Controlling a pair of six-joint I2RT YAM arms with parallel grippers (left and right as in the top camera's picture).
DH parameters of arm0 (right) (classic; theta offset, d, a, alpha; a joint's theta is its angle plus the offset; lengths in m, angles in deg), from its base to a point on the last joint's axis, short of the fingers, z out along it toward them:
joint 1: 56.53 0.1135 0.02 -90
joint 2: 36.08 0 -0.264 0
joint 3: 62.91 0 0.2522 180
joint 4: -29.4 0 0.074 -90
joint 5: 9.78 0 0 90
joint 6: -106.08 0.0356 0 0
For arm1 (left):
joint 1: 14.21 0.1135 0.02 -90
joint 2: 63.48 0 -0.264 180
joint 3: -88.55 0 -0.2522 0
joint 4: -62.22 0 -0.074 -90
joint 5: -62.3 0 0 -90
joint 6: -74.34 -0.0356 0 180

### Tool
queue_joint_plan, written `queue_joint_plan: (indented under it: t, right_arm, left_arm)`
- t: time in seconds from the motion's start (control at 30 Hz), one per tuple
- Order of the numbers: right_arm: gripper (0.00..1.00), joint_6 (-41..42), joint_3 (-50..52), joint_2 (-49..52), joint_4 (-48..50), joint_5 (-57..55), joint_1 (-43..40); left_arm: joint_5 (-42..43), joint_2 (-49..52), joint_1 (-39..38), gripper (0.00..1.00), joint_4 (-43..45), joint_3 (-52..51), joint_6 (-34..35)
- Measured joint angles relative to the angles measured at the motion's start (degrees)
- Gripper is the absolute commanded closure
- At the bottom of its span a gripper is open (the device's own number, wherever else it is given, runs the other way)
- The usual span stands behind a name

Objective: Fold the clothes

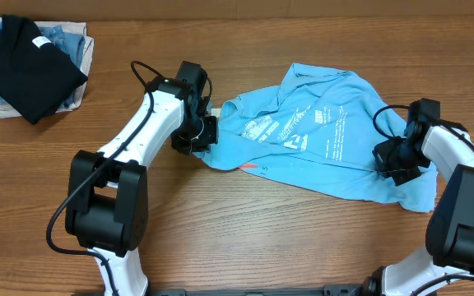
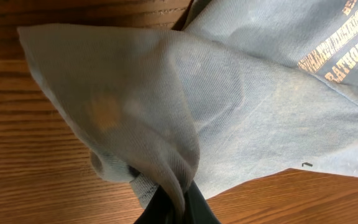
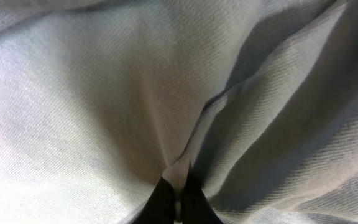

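In the overhead view, a sky-blue t-shirt (image 1: 327, 131) is lying crumpled and partly spread across the right half of the wooden table (image 1: 245, 238), with its white lettering (image 1: 290, 131) facing up and a small red-orange mark (image 1: 249, 167) showing near its lower left edge. The shirt's left end is being gripped by the left gripper (image 1: 197, 136), and a fold inside its right edge is being gripped by the right gripper (image 1: 392, 160), so the cloth is being held between the two arms. A black folded shirt (image 1: 27, 66) is resting on top of denim-blue and white garments (image 1: 71, 41) in the far left corner, well apart from the t-shirt.

In the left wrist view, a bunched fold of the sky-blue t-shirt (image 2: 229, 124) is being pinched by the left gripper (image 2: 178, 208), whose dark fingers are clamped on the cloth at the bottom of the picture. The fabric is being lifted off the wooden table (image 2: 36, 168) in a loose flap, and part of the printed lettering (image 2: 340, 50) is visible at the upper right.

In the right wrist view, the picture is being filled almost wholly by pale folds of the sky-blue t-shirt (image 3: 104, 93). A crease of the cloth is being squeezed between the closed fingers of the right gripper (image 3: 178, 202) at the bottom edge.
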Motion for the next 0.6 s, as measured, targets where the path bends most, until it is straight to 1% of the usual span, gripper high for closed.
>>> queue_joint_plan:
  t: [0.17,0.3,0.43,0.6]
  right_arm:
    - [0.96,0.11,-2.14,1.27,-3.85,0.2,0.0]
    - [0.96,0.13,-5.75,3.1,-11.17,0.39,0.04]
    - [0.96,0.26,-10.8,3.39,-17.53,0.35,0.04]
    - [0.96,0.26,-16.2,3.39,-22.36,0.37,0.04]
  left_arm:
    - [0.0,0.0,0.0,0.96,-0.07,0.0,0.0]
    - [0.02,0.0,0.0,0.96,-1.36,0.44,0.0]
    - [0.26,0.0,0.0,0.96,-3.85,2.73,0.0]
    - [0.66,0.0,0.0,0.96,-6.75,6.4,0.0]
